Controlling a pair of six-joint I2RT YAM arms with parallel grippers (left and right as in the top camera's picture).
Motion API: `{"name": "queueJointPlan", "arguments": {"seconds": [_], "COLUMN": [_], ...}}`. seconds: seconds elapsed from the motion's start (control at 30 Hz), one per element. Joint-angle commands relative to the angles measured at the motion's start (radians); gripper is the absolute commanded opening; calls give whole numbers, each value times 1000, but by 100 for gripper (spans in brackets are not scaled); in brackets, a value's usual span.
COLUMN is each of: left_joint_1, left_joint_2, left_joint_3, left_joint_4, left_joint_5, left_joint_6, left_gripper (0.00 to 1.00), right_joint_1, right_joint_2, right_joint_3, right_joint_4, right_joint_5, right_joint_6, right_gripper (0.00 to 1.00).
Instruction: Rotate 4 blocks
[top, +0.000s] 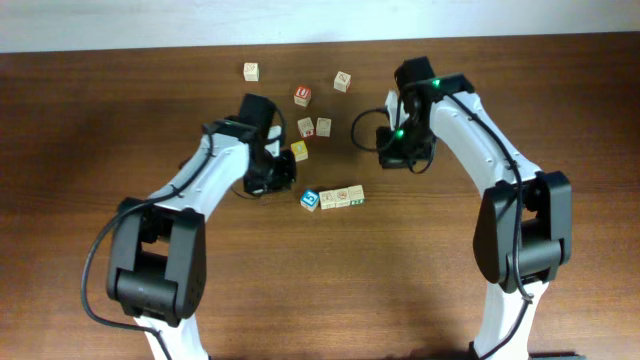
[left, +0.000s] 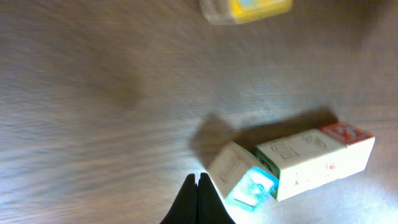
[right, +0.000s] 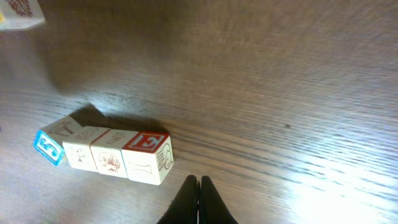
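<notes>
At the overhead frame's centre the four blocks (top: 341, 197) sit in a row, only the blue end block (top: 310, 200) apparently turned, three left, while left gripper (left: 197, 180) and right gripper (right: 198, 182) hang pinched together, empty.

Wooden cubes on the surface (top: 100, 120): ten counted. Four blocks (top: 342, 196) form one row toward 6 o'clock (one blue-faced block (top: 310, 200) among them). Six loose cubes (top: 251, 71) lie toward 12 o'clock: one yellow-faced cube (top: 299, 151), one red-marked cube (top: 302, 96), four pale. Two pincers: left pincer (left: 198, 186), right pincer (right: 199, 186).
</notes>
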Motion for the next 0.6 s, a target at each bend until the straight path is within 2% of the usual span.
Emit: {"name": "queueJointPlan", "arguments": {"seconds": [0.0, 0.2, 0.57], "left_joint_1": [-18, -18, -46], "left_joint_2": [-23, -23, -21], "left_joint_3": [-38, -81, -103], "left_joint_4": [17, 83, 167], "left_joint_5": [-74, -135, -90], "left_joint_6": [23, 62, 65], "left_gripper": [0, 0, 0], "right_joint_1": [6, 5, 5], "right_joint_2": [-8, -8, -8], "right_joint_3": [-106, -241, -241], "right_joint_4": [33, 163, 185], "right_joint_5": [-55, -71, -77], "right_joint_6": [11, 3, -24], "right_gripper": [4, 4, 5]}}
